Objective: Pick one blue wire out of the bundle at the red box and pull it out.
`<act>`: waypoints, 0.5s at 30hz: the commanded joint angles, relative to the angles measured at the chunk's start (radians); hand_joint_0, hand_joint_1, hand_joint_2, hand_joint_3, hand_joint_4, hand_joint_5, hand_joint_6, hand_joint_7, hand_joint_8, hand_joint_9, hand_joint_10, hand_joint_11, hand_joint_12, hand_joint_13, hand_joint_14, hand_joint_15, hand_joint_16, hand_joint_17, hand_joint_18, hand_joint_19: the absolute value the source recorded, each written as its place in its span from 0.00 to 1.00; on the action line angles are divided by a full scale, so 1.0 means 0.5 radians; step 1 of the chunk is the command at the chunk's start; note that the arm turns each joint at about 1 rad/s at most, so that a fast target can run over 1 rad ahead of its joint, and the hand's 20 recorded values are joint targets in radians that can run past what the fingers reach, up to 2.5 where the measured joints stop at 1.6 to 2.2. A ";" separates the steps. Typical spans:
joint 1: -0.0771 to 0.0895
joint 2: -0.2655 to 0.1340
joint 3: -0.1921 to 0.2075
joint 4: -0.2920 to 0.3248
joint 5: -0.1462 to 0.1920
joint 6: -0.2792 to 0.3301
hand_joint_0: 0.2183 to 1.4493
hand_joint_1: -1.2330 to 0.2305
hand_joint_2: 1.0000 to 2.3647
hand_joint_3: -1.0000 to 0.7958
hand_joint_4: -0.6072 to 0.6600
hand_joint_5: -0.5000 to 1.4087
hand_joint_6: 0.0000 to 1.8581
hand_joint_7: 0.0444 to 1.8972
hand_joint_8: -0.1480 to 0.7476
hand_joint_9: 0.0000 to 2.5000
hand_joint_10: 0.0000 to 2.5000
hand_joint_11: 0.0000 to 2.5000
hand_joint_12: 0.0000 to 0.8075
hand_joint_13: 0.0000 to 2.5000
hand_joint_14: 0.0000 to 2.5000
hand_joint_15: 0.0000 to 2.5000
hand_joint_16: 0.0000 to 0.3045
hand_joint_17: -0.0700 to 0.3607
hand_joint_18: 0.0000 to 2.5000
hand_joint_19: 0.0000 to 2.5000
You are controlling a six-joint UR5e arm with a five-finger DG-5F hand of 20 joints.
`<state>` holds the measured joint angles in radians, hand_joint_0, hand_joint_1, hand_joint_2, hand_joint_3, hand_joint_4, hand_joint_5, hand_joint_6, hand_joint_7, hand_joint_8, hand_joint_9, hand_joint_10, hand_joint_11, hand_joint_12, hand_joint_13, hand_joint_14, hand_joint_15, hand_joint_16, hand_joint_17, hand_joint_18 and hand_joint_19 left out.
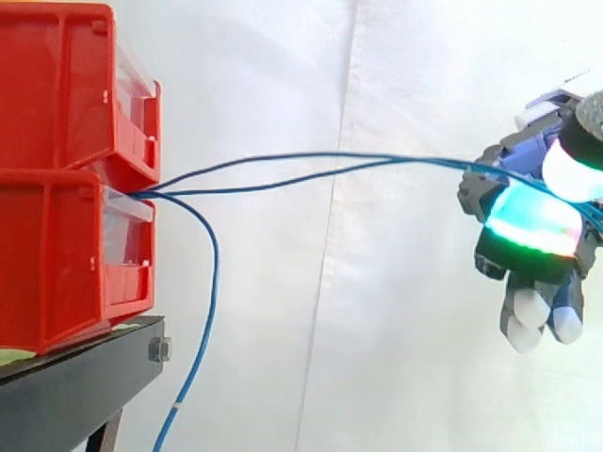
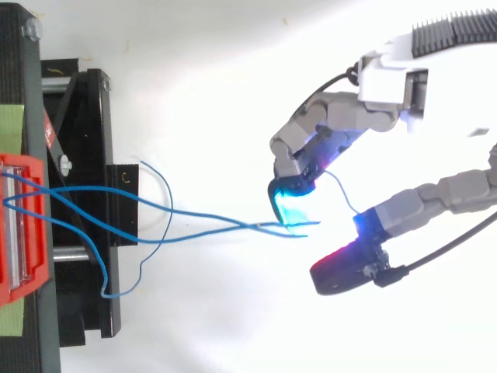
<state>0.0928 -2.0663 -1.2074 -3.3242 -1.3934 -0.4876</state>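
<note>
Two red bins, the upper one (image 1: 57, 94) stacked on the lower (image 1: 57, 264), stand at the left on a black stand (image 1: 75, 386). From the gap between them come blue wires. Two of them (image 1: 330, 153) stretch right, nearly level, to my hand (image 1: 532, 226), whose curled fingers are closed on them between a green-glowing pad and a white one. A third blue wire (image 1: 215, 273) hangs down from the bins past the stand. From above, the two wires cross (image 2: 256, 225) just before a cyan pad (image 2: 291, 206) of the hand (image 2: 334, 124). The red-glowing thumb pad (image 2: 342, 268) sits below them.
The white curtain is behind everything. In the top view the red bin (image 2: 15, 167) is at the left edge on the black stand (image 2: 85, 155), where the wires loop before entering it. Open space lies between the bins and the hand.
</note>
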 commanded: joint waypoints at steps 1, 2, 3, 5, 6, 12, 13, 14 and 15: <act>-0.005 0.000 0.019 -0.080 0.029 -0.071 0.27 0.36 0.00 0.41 0.53 0.22 0.49 0.55 0.54 0.30 0.00 0.05 0.58 0.27 0.00 0.10 0.22 0.51 0.28 0.13; -0.005 0.000 0.019 -0.089 0.035 -0.077 0.27 0.36 0.00 0.41 0.53 0.22 0.49 0.55 0.53 0.30 0.00 0.05 0.58 0.27 0.00 0.10 0.22 0.51 0.28 0.13; -0.005 0.000 0.019 -0.092 0.044 -0.083 0.27 0.36 0.00 0.41 0.53 0.22 0.49 0.54 0.53 0.30 0.00 0.05 0.58 0.27 0.00 0.10 0.22 0.51 0.28 0.13; -0.005 0.000 0.019 -0.092 0.053 -0.083 0.27 0.35 0.00 0.41 0.53 0.22 0.49 0.55 0.53 0.30 0.00 0.05 0.58 0.27 0.00 0.10 0.22 0.51 0.28 0.13; -0.005 0.000 0.019 -0.092 0.056 -0.083 0.27 0.35 0.00 0.41 0.53 0.22 0.49 0.54 0.53 0.30 0.00 0.05 0.58 0.27 0.00 0.10 0.22 0.51 0.28 0.12; -0.008 0.000 0.019 -0.092 0.059 -0.083 0.29 0.36 0.00 0.37 0.60 0.21 0.50 0.53 0.54 0.34 0.00 0.16 0.55 0.29 0.00 0.13 0.19 0.47 0.28 0.14; -0.008 0.000 0.019 -0.092 0.059 -0.083 0.29 0.35 0.01 0.36 0.61 0.20 0.50 0.55 0.51 0.33 0.00 0.17 0.51 0.28 0.00 0.14 0.17 0.44 0.26 0.15; -0.008 0.000 0.019 -0.092 0.059 -0.083 0.31 0.32 0.01 0.35 0.61 0.20 0.50 0.55 0.52 0.33 0.00 0.17 0.51 0.28 0.00 0.14 0.17 0.43 0.27 0.15; -0.008 -0.003 0.019 -0.095 0.059 -0.083 0.31 0.31 0.01 0.35 0.61 0.20 0.50 0.55 0.52 0.33 0.00 0.18 0.51 0.29 0.00 0.14 0.17 0.43 0.27 0.15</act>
<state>0.0893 -2.0665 -1.1980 -3.3701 -1.3642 -0.5291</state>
